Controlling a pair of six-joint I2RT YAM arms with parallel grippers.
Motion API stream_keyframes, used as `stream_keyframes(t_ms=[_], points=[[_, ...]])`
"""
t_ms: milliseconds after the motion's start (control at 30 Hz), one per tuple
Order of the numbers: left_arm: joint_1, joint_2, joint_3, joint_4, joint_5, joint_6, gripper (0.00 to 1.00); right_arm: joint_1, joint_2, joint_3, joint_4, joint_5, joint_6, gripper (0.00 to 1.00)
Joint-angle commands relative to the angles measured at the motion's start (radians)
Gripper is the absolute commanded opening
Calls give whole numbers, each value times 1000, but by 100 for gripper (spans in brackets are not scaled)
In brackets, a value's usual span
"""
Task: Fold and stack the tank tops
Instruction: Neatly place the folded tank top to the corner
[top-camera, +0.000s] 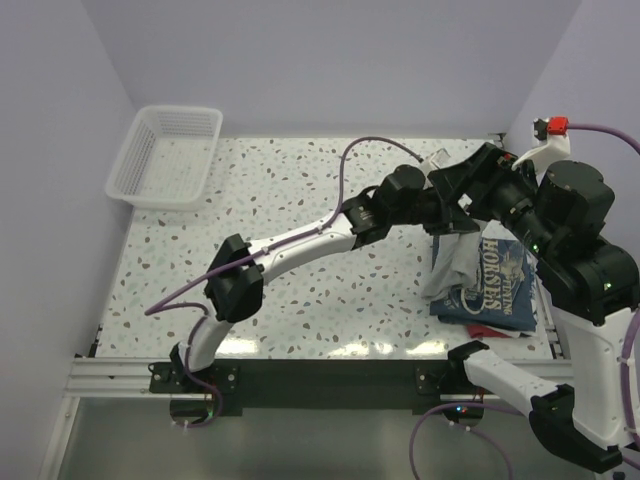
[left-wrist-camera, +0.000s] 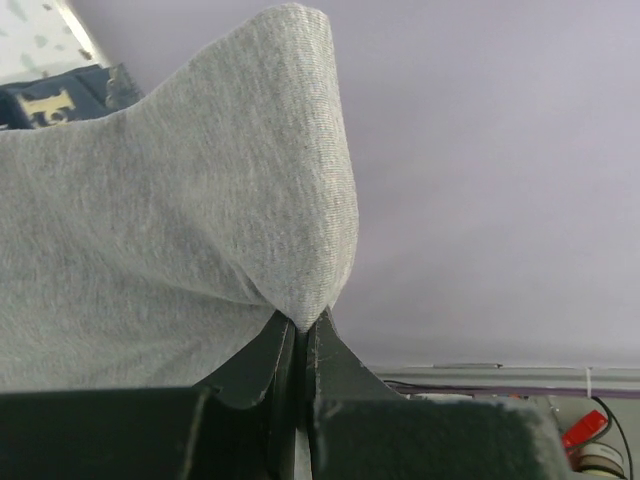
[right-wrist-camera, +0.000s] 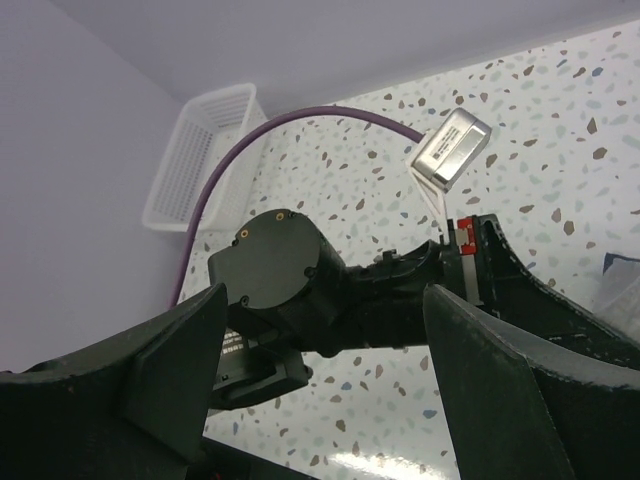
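Observation:
My left gripper is shut on a fold of the light grey tank top and holds it up off the table. The cloth hangs down over the left edge of the navy tank top with white lettering. In the left wrist view the grey cloth bulges out of the closed jaws, and the navy top shows at the top left. A red top peeks out under the navy one. My right gripper is open and empty, close above the left wrist.
A white mesh basket stands at the far left corner of the speckled table; it also shows in the right wrist view. The walls are close on both sides. The left arm's purple cable loops above the table.

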Motion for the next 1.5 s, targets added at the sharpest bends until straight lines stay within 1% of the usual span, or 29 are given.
stream_keyframes(t_ms=[0, 133, 233, 300, 333, 367, 433, 467, 500, 533, 567, 667, 833, 1067, 1133, 1167, 1400, 1467], points=[[-16, 81, 131, 35, 62, -20, 0, 1, -15, 12, 9, -28, 4, 82], [-23, 172, 188, 42, 101, -41, 0, 1, -34, -5, -2, -28, -4, 82], [-32, 260, 235, 90, 140, -63, 0, 1, -54, -20, -5, -28, -6, 82], [-46, 349, 309, 133, 175, -73, 0, 1, -64, -29, -6, -28, -2, 82], [-51, 385, 342, 149, 190, -81, 2, 1, -67, -32, -9, -27, -2, 82], [-57, 450, 399, 201, 227, -92, 11, 3, -76, -35, -9, -28, -1, 82], [-77, 509, 450, 238, 255, -119, 22, 1, -80, -43, -9, -28, -1, 82], [-82, 543, 461, 289, 272, -127, 35, 1, -84, -45, -14, -28, -1, 82], [-92, 552, 455, 310, 276, -138, 40, 1, -84, -48, -14, -25, -1, 82], [-95, 557, 446, 336, 284, -141, 43, 1, -87, -49, -17, -23, -2, 82], [-102, 564, 436, 353, 293, -138, 49, 1, -87, -51, -14, -23, -2, 82], [-108, 558, 430, 364, 304, -119, 54, 1, -87, -58, -6, -25, -1, 82], [-111, 528, 419, 358, 310, -79, 59, 1, -80, -68, 3, -28, 4, 82], [-120, 535, 425, 412, 336, -86, 63, 1, -74, -51, -6, -17, 1, 82], [-121, 534, 427, 423, 344, -83, 70, 1, -74, -51, -6, -16, -2, 82], [-123, 529, 426, 424, 344, -78, 71, 1, -71, -51, -6, -16, -2, 82], [-126, 528, 427, 427, 356, -90, 72, 1, -65, -43, -8, -4, -1, 82], [-129, 543, 422, 439, 356, -118, 69, 1, -61, -43, -8, 0, 1, 82]])
